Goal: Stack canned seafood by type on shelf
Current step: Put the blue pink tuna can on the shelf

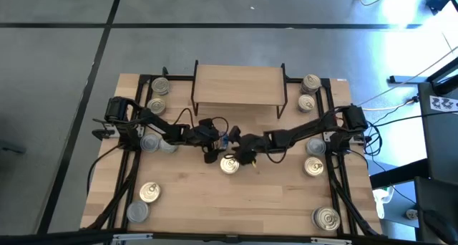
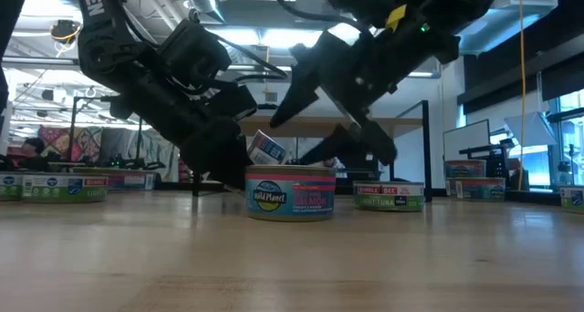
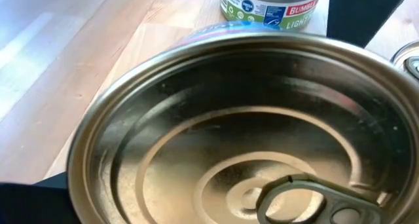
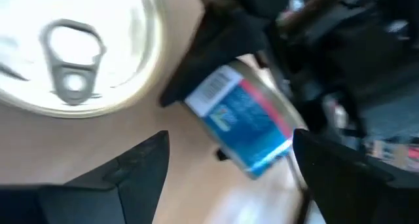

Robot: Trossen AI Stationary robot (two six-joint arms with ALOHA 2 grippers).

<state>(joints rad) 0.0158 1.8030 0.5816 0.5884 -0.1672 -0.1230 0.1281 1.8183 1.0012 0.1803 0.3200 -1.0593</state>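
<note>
- From above, you see both dark arms meet mid-table in front of the low light-wood shelf on black legs (image 1: 240, 84), which carries no tins. A round gold-lidded tin with a pull ring (image 1: 229, 164) stands just below the two grippers. Other short round tins sit in clusters at each side of the table (image 1: 159, 87) (image 1: 309, 83) and toward the near corners (image 1: 149, 193) (image 1: 325, 218).
- At table height, you see the left gripper (image 2: 239, 157) clamped on a tilted blue-and-red labelled tin (image 2: 267, 149), lifted just above the standing blue-labelled tin (image 2: 290, 192). The right gripper (image 2: 342, 139) hangs beside it, fingers spread wide and holding nothing.
- In your left wrist view, a gold lid with a pull ring (image 3: 242, 145) fills the frame.
- In your right wrist view, the right fingers (image 4: 124, 171) stand wide apart, facing the held tin (image 4: 245, 122).
</note>
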